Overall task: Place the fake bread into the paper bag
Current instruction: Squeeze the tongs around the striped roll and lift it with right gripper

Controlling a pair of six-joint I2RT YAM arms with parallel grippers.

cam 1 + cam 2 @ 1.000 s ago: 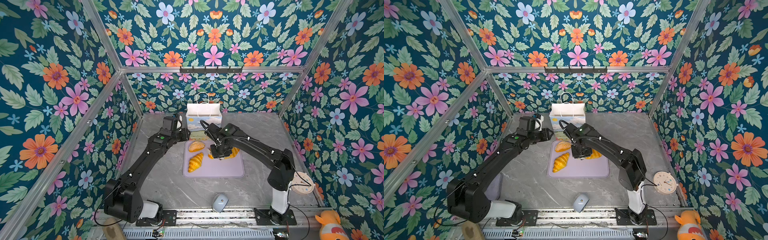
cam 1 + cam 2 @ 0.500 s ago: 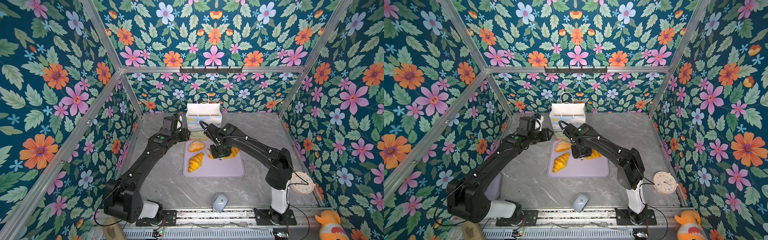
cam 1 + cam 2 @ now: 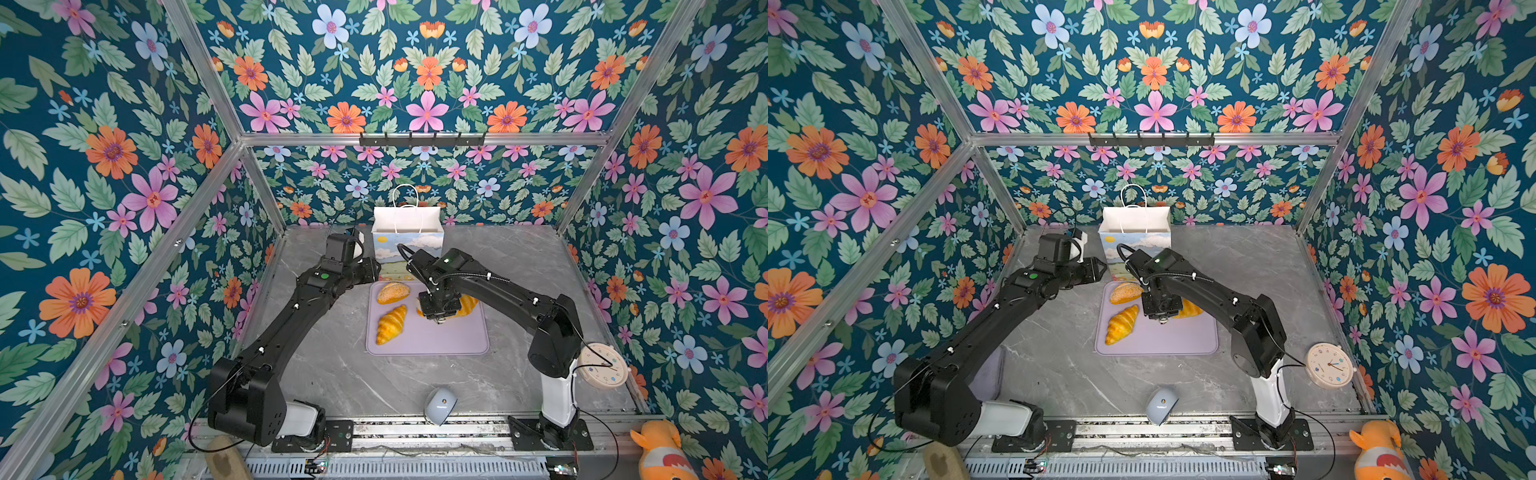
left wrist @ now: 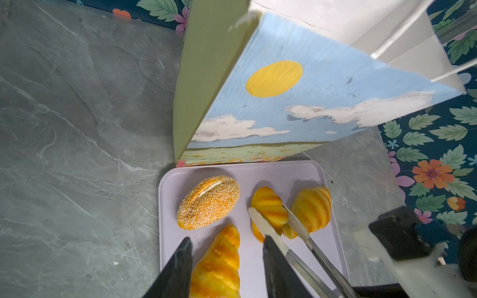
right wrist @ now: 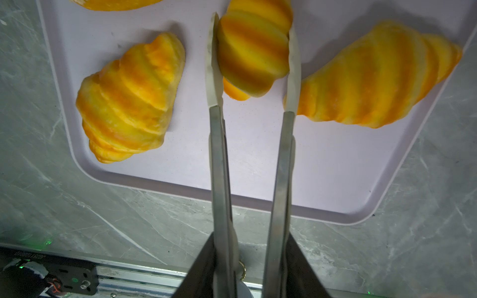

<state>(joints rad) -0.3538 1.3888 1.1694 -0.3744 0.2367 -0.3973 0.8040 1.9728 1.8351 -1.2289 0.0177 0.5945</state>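
Two tong blades (image 5: 284,144) in the open right gripper (image 5: 251,240) stand on either side of the ridged roll (image 5: 254,49), paper bag (image 3: 407,241) just beyond it.

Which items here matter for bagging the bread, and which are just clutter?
Job: paper bag, seeded bun, ridged roll between the tongs, croissant, second croissant, tray.

Clutter: mouse, clock, plush toy, tan block, hook rail.
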